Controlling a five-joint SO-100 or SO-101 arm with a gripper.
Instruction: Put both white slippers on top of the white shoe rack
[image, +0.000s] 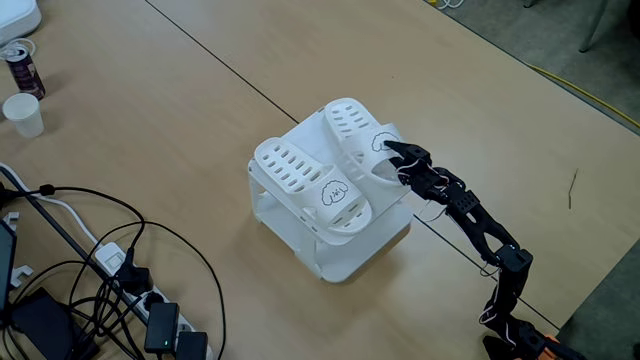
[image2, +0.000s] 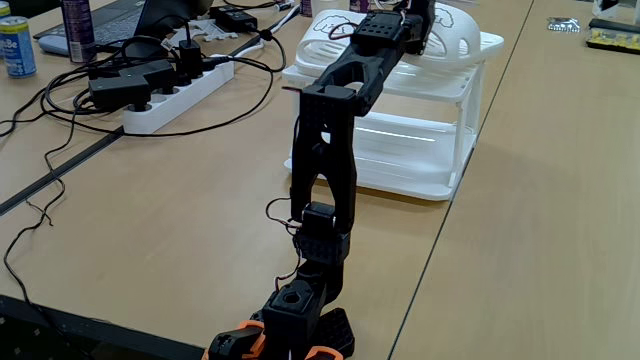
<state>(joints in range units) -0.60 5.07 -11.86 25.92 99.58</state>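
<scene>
A: Where are the white slippers (image: 330, 170) sitting?
B: Both lying on the white shoe rack (image: 345, 262), frame centre.
A: Gripper (image: 390, 152)?
B: Pinching the right slipper's (image: 360, 135) strap

A pale wooden desk (image: 200, 130) carried everything. On it stood the white shoe rack (image: 345, 255), a paper cup (image: 23, 113) and a drink can (image: 22, 68) near one corner, and a power strip (image2: 175, 95) amid tangled black cables (image: 90, 230).
</scene>
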